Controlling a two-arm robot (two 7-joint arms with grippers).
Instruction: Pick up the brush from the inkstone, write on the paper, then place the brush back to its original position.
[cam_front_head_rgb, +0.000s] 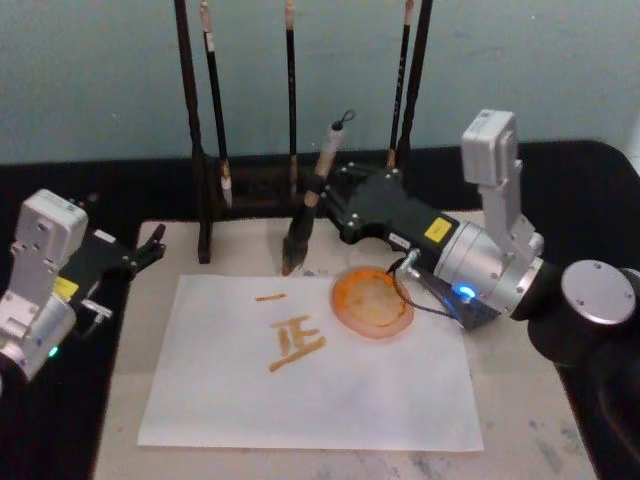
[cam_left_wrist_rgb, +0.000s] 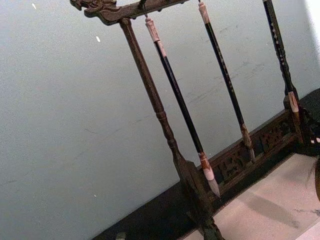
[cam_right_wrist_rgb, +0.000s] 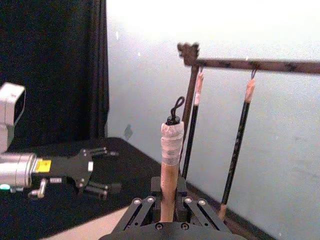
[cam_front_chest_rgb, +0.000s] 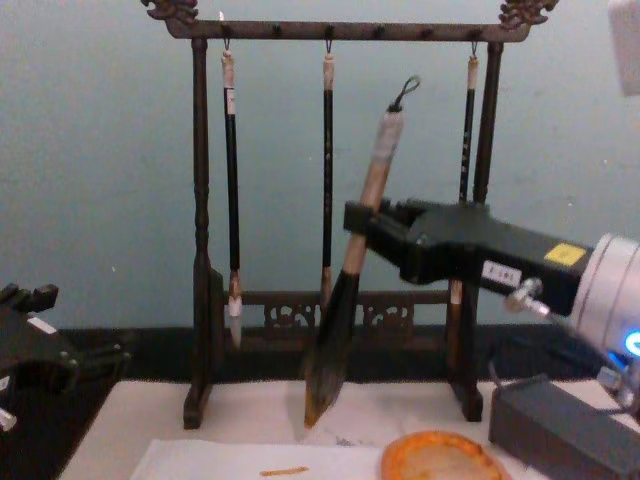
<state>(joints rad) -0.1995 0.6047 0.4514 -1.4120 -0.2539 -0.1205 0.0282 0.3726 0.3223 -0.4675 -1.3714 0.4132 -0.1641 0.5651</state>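
My right fingers (cam_front_chest_rgb: 360, 218) clench the brush (cam_front_head_rgb: 300, 230) mid-frame, strokes (cam_front_head_rgb: 295, 345) already on the paper (cam_front_head_rgb: 330, 405), so only its return to the inkstone (cam_front_head_rgb: 341, 302) remains; my left fingers (cam_front_head_rgb: 152, 245) idle released, far left.

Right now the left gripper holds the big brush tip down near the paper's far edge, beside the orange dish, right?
Not quite: the head view shows the right gripper holding the brush; the left gripper sits open off to the left. Tip down near the paper's far edge, beside the orange dish, is correct.
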